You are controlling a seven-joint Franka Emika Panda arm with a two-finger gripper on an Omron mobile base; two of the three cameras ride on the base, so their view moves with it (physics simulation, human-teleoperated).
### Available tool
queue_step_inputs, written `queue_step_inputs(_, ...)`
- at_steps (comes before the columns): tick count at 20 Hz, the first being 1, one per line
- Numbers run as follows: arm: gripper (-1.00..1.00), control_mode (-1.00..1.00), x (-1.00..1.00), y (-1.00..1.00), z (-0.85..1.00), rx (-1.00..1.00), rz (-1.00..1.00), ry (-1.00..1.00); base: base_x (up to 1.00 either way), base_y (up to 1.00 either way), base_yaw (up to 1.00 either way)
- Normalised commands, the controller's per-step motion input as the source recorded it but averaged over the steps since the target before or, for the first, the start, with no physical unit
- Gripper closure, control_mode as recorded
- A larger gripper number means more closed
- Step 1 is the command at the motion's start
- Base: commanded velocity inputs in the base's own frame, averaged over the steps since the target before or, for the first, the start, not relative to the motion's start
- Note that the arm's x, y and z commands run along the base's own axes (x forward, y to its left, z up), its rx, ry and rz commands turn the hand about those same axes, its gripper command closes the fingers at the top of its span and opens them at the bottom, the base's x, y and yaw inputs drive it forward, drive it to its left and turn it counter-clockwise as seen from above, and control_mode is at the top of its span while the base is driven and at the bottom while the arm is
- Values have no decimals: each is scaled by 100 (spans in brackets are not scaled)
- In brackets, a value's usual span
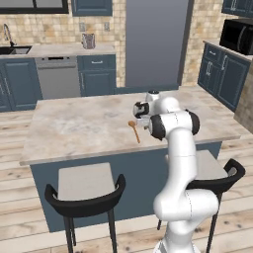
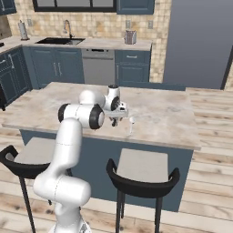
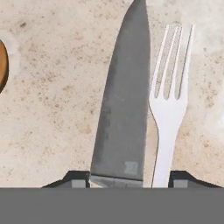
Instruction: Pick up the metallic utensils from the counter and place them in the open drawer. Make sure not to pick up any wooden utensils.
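On the left of the hand view, a sliver of the orange-brown wooden spoon (image 3: 2, 65) showed at the edge, lying on the beige marbled counter (image 3: 52, 109) apart from the other pieces. Next came the knife (image 3: 124, 96), its broad grey blade flat on the stone with the point toward the top of that view. Just beside it on the right lay a pale silvery fork (image 3: 168, 113), tines up the same way, its handle running down alongside the blade. The gripper (image 3: 129, 180) sat low over both, one dark fingertip (image 3: 78, 179) outside the blade's left edge and the other outside the fork handle, so the jaws straddled the two pieces; whether they pressed on either could not be told. In the left base view the wooden spoon (image 1: 134, 130) lay on the counter (image 1: 74, 128) just left of the white arm's hand.
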Motion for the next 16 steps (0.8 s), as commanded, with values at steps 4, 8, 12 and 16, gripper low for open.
queue_step_inputs(4,100,-100,-98,72,-100,0,10,11,0,0,0)
queue_step_inputs(8,100,-100,-100,46,-100,9,15,22,0,0,0)
queue_step_inputs(12,100,-100,-53,1,-66,12,8,19,0,0,0)
queue_step_inputs(16,100,-100,0,0,23,1,0,18,0,0,0)
